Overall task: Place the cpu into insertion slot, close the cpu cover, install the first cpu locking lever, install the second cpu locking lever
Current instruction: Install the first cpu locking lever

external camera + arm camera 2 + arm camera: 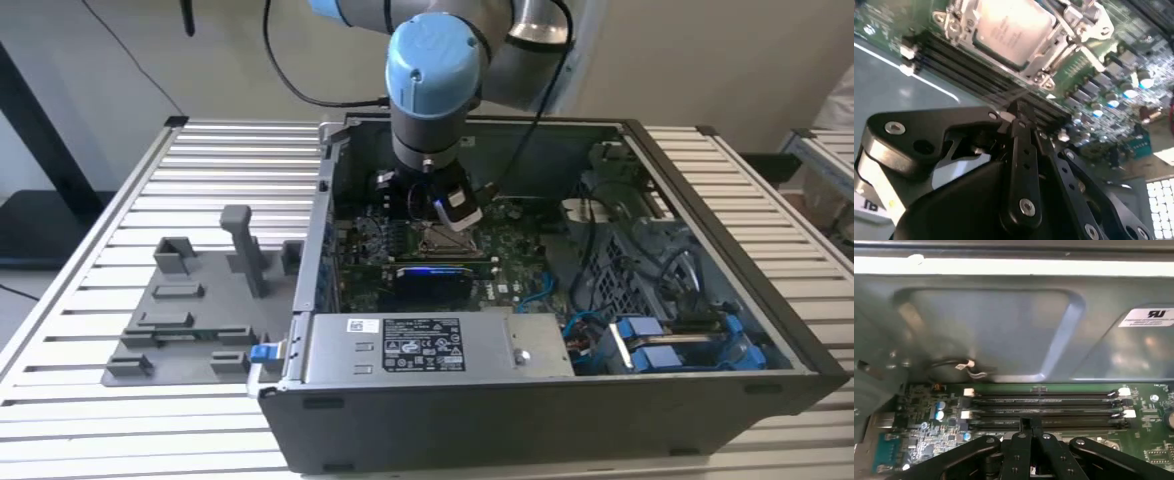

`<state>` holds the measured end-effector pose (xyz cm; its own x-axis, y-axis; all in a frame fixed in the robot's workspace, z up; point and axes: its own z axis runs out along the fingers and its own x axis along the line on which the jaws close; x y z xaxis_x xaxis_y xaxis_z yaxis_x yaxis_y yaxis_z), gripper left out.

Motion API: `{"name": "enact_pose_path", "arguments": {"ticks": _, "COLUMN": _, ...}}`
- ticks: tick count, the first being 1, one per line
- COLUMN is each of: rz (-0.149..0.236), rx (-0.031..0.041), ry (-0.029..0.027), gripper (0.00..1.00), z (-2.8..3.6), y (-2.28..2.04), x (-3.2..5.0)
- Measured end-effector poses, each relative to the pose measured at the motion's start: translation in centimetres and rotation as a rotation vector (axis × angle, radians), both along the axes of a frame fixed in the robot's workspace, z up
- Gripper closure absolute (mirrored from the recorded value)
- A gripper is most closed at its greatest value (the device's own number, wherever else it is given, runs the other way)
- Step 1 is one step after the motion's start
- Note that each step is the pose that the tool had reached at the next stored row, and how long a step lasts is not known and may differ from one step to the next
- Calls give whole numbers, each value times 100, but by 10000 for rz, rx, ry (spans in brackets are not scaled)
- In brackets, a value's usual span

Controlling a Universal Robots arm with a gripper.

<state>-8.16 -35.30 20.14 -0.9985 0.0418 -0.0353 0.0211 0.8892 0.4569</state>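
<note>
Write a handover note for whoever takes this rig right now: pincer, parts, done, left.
Pincer: shut, nothing between its fingers, near the memory slots beside the socket.
Cpu: seated in the socket, inside the computer case.
Cpu cover: down over the cpu, framing its edges.
Done: cpu placed, and the cover looks closed.
Left: the two locking levers. One lever rod lies along the cover's side, but I cannot tell whether it is latched.
</note>
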Motion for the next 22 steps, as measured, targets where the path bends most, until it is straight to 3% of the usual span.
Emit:
{"name": "enact_pose_path", "arguments": {"ticks": 5, "rz": 1, "rx": -111, "ry": 1, "gripper": 89, "z": -10, "y": -59, "x": -10}}
{"name": "enact_pose_path", "arguments": {"ticks": 7, "rz": 0, "rx": -140, "ry": -6, "gripper": 89, "z": -36, "y": -62, "x": -9}}
{"name": "enact_pose_path", "arguments": {"ticks": 13, "rz": 1, "rx": -164, "ry": -9, "gripper": 89, "z": -98, "y": -49, "x": 9}}
{"name": "enact_pose_path", "arguments": {"ticks": 22, "rz": 1, "rx": -167, "ry": -10, "gripper": 89, "z": -132, "y": -42, "x": 166}}
